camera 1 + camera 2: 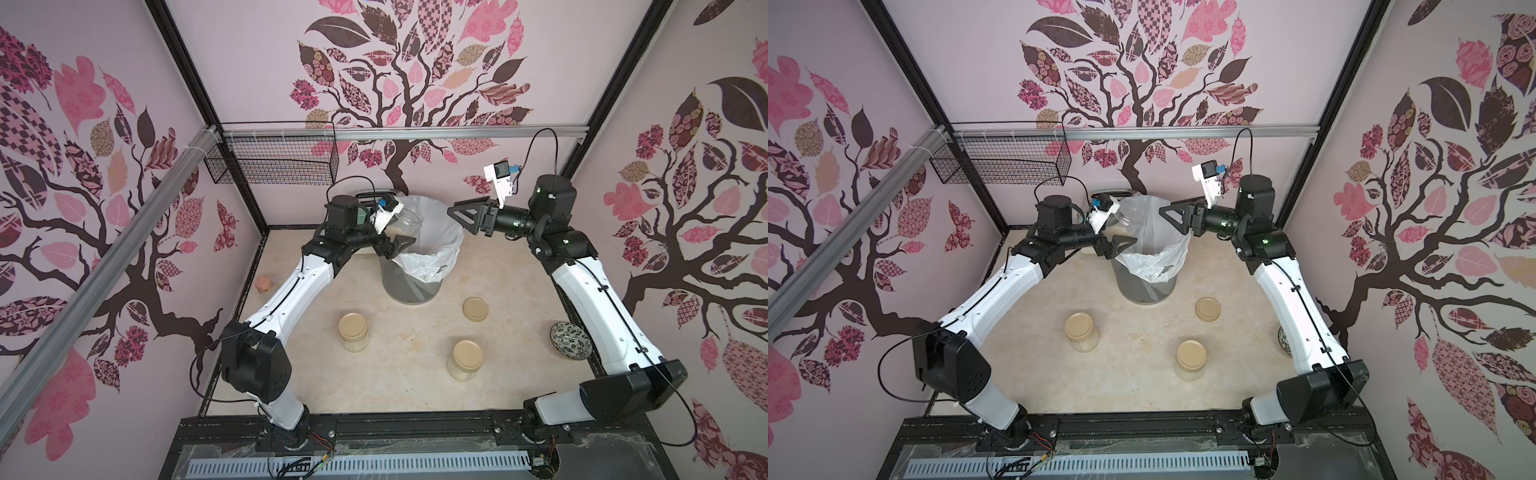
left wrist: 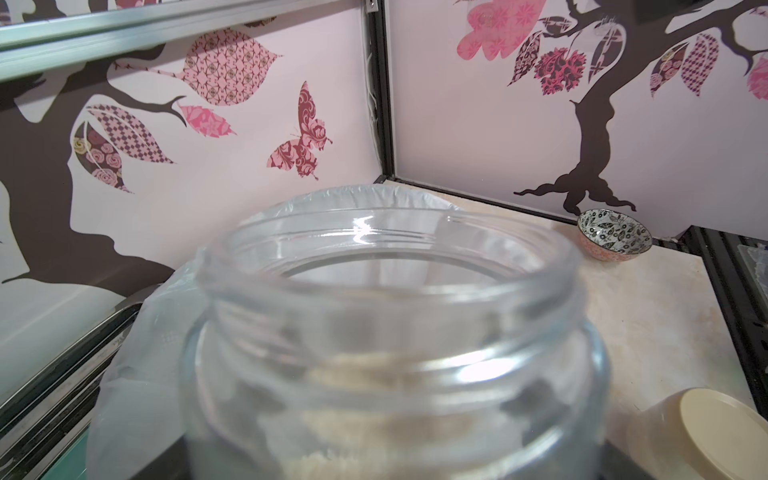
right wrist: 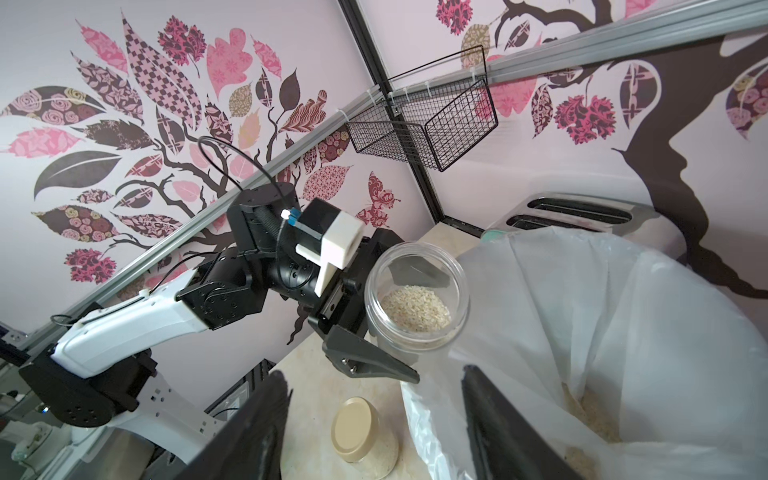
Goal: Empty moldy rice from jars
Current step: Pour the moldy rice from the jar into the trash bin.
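My left gripper (image 1: pixel 397 235) is shut on an open glass jar (image 1: pixel 409 220), held tilted with its mouth over the bag-lined bin (image 1: pixel 432 253). A little moldy rice (image 3: pixel 415 307) lies in the jar (image 3: pixel 417 291); more grains (image 3: pixel 590 415) lie in the bag. In the left wrist view the jar (image 2: pixel 390 332) fills the lower middle and hides the jaws. My right gripper (image 1: pixel 454 214) hangs open and empty above the bin's right rim, its fingers (image 3: pixel 494 424) spread wide. Two lidded jars (image 1: pixel 353 332) (image 1: pixel 466 359) stand on the table, showing in both top views.
A loose beige lid (image 1: pixel 475 308) lies right of the bin. A patterned bowl (image 1: pixel 570 340) sits under the right arm. A small cork-topped bottle (image 1: pixel 264 284) stands by the left wall. A toaster (image 3: pixel 582 214) is behind the bin, a wire basket (image 1: pixel 274 162) on the rail.
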Available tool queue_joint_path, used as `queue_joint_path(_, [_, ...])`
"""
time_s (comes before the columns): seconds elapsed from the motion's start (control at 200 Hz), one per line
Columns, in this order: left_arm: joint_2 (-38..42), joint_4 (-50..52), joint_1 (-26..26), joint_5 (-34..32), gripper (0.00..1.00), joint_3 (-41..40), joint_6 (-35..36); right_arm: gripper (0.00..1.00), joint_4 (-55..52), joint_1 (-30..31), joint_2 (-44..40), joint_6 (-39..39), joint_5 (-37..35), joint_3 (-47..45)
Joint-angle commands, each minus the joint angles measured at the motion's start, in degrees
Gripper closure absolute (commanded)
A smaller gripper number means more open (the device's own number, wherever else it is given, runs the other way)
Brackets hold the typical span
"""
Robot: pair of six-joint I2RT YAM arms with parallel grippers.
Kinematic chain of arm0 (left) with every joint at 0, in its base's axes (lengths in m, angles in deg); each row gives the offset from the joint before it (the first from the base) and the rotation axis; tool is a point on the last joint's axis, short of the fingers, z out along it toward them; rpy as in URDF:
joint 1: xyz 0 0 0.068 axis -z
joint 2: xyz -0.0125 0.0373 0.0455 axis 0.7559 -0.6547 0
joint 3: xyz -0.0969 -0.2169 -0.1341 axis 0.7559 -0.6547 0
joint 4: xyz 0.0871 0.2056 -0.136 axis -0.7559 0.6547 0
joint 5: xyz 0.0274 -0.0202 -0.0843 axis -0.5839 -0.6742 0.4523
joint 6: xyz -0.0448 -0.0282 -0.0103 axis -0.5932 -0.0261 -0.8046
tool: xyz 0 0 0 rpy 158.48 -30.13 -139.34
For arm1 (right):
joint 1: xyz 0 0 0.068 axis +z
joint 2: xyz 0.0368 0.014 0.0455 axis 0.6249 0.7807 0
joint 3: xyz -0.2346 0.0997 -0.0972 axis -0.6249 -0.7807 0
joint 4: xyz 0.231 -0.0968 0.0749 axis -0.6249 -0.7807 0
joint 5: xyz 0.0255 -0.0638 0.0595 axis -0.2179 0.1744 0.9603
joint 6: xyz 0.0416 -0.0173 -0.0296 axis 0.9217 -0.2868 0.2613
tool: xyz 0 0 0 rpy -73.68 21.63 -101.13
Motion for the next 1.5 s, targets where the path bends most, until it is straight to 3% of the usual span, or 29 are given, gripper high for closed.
queue_joint_path(0.0, [-1.6, -3.0, -0.4, 2.4, 0.44, 4.9, 0.6, 0.34, -2.3, 1.2, 3.3, -3.3, 1.6, 5.1])
queue_joint_path(0.29, [-7.9, -2.2, -0.4, 4.1, 0.44, 10.7, 1.0, 0.35, -21.7, 6.0, 17.5, -19.0, -7.3, 24.5])
queue_joint_path(0.485, [-9.6, -0.2, -0.5, 4.4, 0.44, 12.6, 3.1, 0.39, -32.3, 7.4, 26.4, -25.0, -10.9, 36.9])
queue_joint_path(0.79, [-10.9, -0.9, -0.5, 4.9, 0.44, 12.1, 2.7, 0.40, -32.9, 7.5, 25.3, -27.9, -12.2, 33.1])
queue_joint_path(1.496, [-11.7, 7.6, -0.6, 9.4, 0.44, 13.5, 9.2, 0.46, -33.7, 8.5, 24.6, -32.3, -4.8, 29.6])
